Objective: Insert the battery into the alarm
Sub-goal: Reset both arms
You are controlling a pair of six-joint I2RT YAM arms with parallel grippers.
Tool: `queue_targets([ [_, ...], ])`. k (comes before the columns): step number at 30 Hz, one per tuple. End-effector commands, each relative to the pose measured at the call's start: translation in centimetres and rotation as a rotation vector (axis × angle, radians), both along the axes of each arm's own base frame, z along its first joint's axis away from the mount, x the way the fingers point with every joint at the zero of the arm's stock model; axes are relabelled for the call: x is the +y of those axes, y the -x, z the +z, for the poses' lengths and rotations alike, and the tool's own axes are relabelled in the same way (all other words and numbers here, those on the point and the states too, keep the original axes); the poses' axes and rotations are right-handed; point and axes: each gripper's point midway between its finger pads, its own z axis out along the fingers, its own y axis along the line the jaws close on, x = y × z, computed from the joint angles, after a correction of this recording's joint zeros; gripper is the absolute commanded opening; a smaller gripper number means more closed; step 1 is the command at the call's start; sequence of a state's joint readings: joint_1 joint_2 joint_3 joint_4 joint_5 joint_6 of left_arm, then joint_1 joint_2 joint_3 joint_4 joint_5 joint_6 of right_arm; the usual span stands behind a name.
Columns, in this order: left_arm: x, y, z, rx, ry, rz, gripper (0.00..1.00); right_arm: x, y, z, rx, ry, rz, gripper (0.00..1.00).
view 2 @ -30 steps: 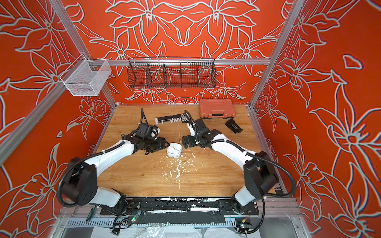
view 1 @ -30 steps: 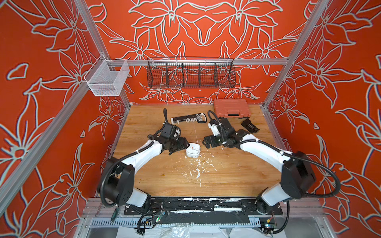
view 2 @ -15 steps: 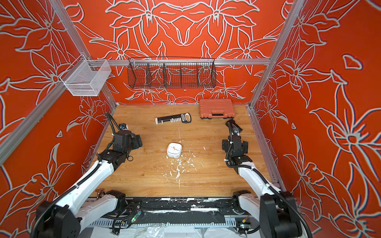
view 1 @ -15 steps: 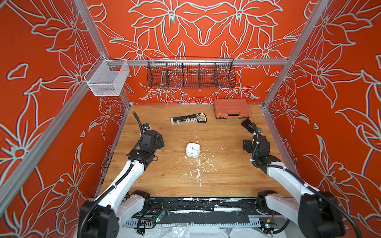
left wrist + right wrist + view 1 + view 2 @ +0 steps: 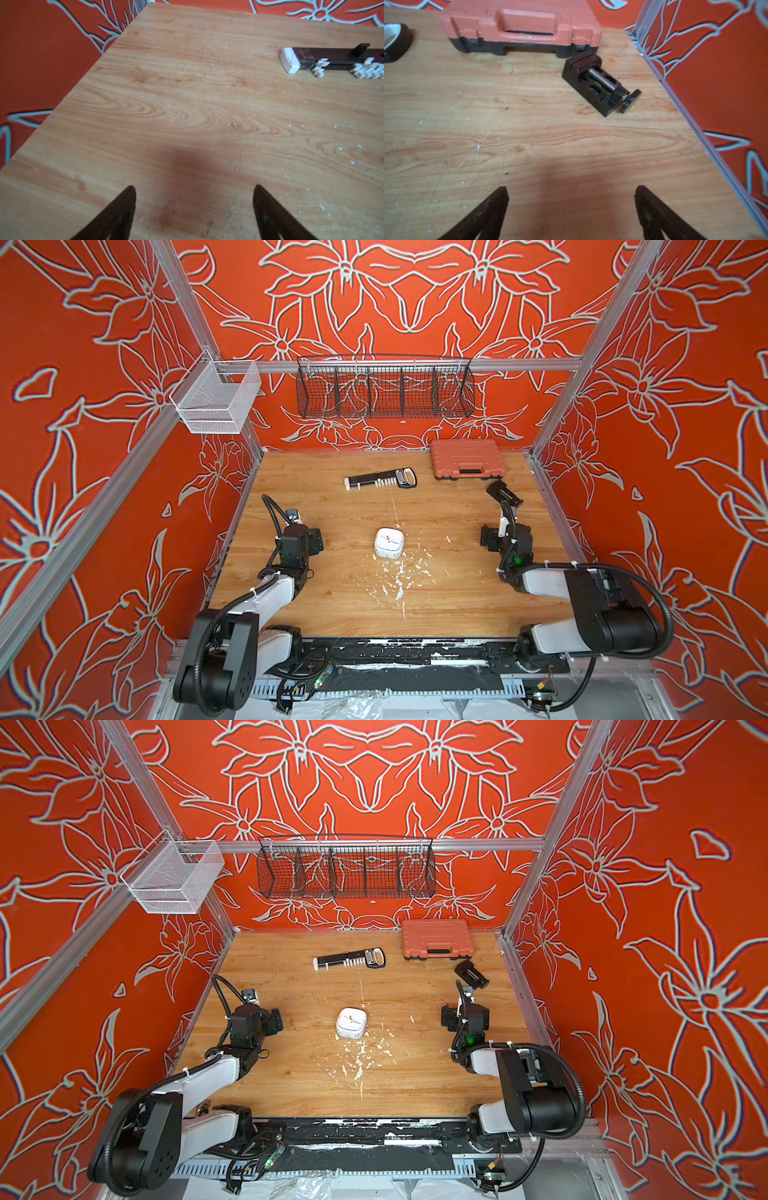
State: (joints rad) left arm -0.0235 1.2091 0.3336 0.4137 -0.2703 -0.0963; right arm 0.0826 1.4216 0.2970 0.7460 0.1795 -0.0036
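Alarm [image 5: 389, 543] lies dial-up at middle of desk [image 5: 340, 614], back and battery recess hidden underneath. Battery nowhere visible; probably seated inside, unconfirmed. Left fingers [image 5: 122, 207] apart, empty, above bare desk. Right fingers [image 5: 492, 207] apart, empty, near black vise [image 5: 591, 83]. Judged step: parking arms. Do well: both arms well clear of alarm, no nudging it.

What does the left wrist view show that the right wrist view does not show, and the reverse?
Only the left wrist view: the white-capped end and white teeth of the long black tool. Only the right wrist view: the orange case and the small black vise; a black-rimmed piece at its edge may be that tool's other end. Both: the wooden table, the orange wall, and an open gripper holding nothing, the left gripper and the right gripper. Neither shows the alarm.
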Motion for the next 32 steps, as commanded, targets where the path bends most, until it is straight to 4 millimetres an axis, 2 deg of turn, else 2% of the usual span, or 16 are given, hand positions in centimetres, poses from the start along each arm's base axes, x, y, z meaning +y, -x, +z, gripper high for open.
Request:
queue_targets([
  [1,-1.1,-1.8,0.5,-0.065,0.003,-0.079,0.86,0.9,-1.4,2.5,-0.11,-0.008,0.071,0.98],
  [5,-1.0,-2.8,-0.1,-0.004,0.004,-0.076,0.87,1.0,-1.4,2.5,-0.099,-0.006,0.073,0.98],
  [6,-1.0,-2.8,0.0,-0.012,0.01,-0.079,0.98,1.0,-1.4,2.3,-0.094,-0.006,0.072,0.98],
  [21,-1.1,-2.8,-0.1,-0.008,0.009,-0.082,0.97,0.9,-1.3,2.3,-0.082,-0.005,0.07,0.98],
  [24,-2.9,-3.2,-0.3,0.011,0.017,-0.2,0.97,0.9,-1.4,2.3,-0.081,-0.006,0.066,0.98],
  [32,-2.8,-3.1,-0.2,0.005,0.027,-0.205,0.97,0.8,-1.3,2.3,-0.083,-0.006,0.064,0.98],
])
